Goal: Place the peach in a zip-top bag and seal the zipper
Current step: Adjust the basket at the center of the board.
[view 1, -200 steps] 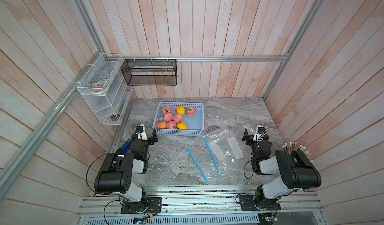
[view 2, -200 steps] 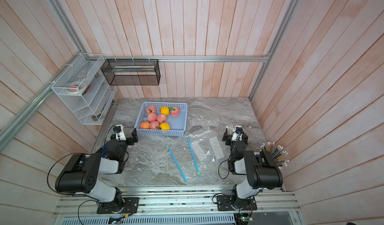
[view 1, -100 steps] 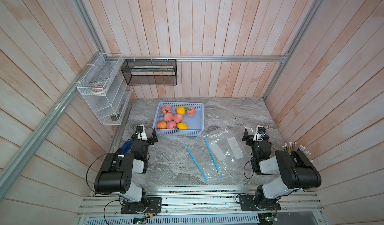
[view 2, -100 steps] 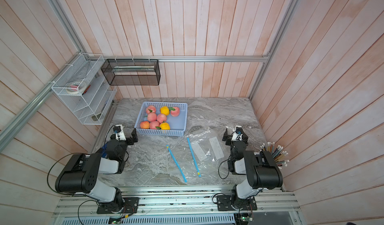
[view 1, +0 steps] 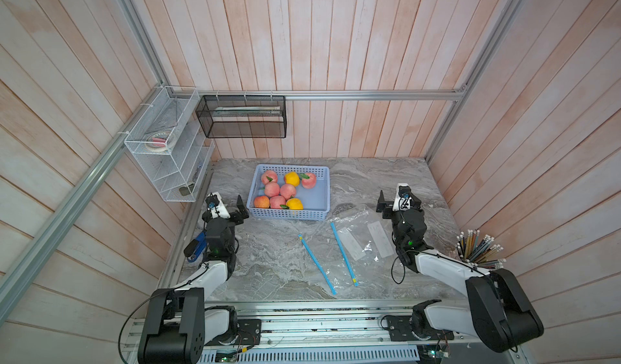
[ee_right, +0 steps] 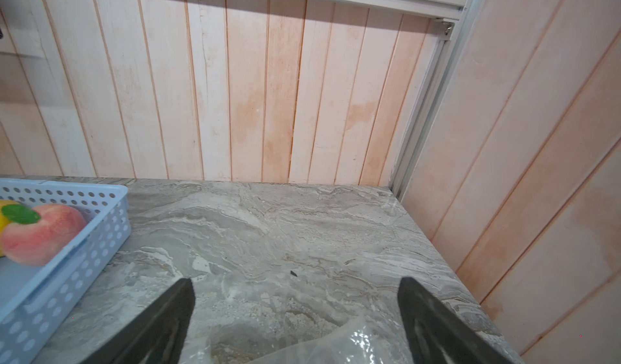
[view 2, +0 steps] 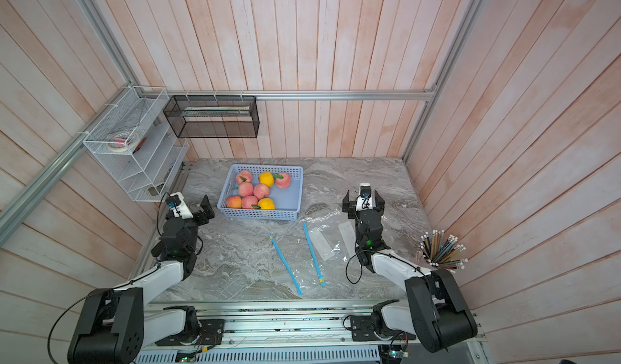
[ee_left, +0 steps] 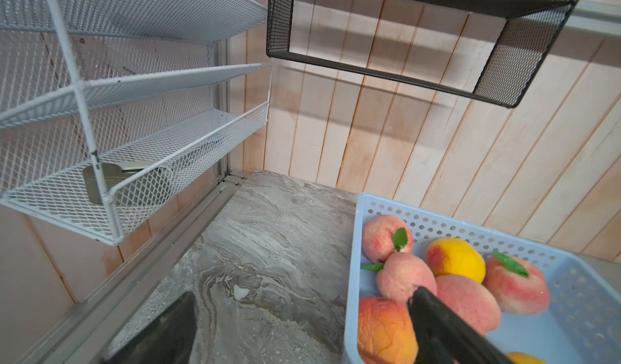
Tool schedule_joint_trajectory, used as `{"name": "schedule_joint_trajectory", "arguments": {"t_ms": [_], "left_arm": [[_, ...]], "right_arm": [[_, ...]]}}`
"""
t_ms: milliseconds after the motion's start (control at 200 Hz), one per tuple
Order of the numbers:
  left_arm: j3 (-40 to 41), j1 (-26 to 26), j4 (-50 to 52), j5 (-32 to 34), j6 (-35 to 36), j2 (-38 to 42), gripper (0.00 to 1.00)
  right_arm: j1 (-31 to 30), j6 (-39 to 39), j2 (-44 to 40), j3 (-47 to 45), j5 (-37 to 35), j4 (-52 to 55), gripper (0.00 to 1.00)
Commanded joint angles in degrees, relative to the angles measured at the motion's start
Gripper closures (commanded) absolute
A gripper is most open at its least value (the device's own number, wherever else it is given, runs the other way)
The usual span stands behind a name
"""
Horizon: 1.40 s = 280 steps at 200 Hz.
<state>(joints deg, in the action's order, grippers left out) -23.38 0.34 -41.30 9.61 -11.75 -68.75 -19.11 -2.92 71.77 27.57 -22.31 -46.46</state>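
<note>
Both grippers are spread wide open with nothing in them. The peaches (view 1: 272, 189) are piled in the blue basket (view 1: 316, 215) at the far middle of the table, just to the right of the left gripper (view 1: 229, 207), so I'd guess the left arm grabs one. The right gripper (view 1: 398, 201) hangs right by the clear bags (view 1: 357, 242), whose blue zippers (view 1: 342, 251) run roughly near-to-far.

Changes: both claws have risen. Peaches, zip-top bags (view 1: 357, 244): no shift since earlier pictures.
</note>
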Motion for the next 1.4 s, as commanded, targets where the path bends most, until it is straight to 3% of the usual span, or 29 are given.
{"name": "schedule_joint_trajectory", "arguments": {"t_ms": [0,205,365,505,720,985,1210,1395], "left_arm": [[-5.03,-0.9,19.89,-3.2,-8.45,2.64,0.0],[-9.54,-2.13,31.15,-11.88,-16.77,5.59,0.0],[-10.47,-4.17,34.47,-17.15,-17.88,5.63,0.0],[-10.45,-6.56,35.3,-22.14,-18.93,3.87,0.0],[-8.98,-10.33,30.71,-27.78,-21.01,0.09,0.0],[-9.1,-12.54,26.63,-29.49,-22.98,-4.2,0.0],[-8.65,-13.74,21.56,-33.87,-26.14,-7.89,0.0],[-8.95,-14.26,17.56,-36.04,-28.79,-11.91,0.0]], "right_arm": [[-1.29,7.61,-3.5,5.25,-0.61,19.65,0.02],[-1.37,22.08,-6.74,11.2,14.59,32.51,0.02],[-1.95,31.4,0.74,18.69,22.92,42.59,0.02],[-2.66,37.2,8.48,22.86,31.92,41.33,0.07],[-3.67,42.36,20.93,31.31,35.97,38.29,0.13],[-4.76,43.15,35.12,43.59,40.57,38.35,0.2],[-5.67,43.85,42.65,51.63,38.21,42.49,0.22],[-6.02,42.94,48.51,58.52,45.18,43.33,0.25]]}}
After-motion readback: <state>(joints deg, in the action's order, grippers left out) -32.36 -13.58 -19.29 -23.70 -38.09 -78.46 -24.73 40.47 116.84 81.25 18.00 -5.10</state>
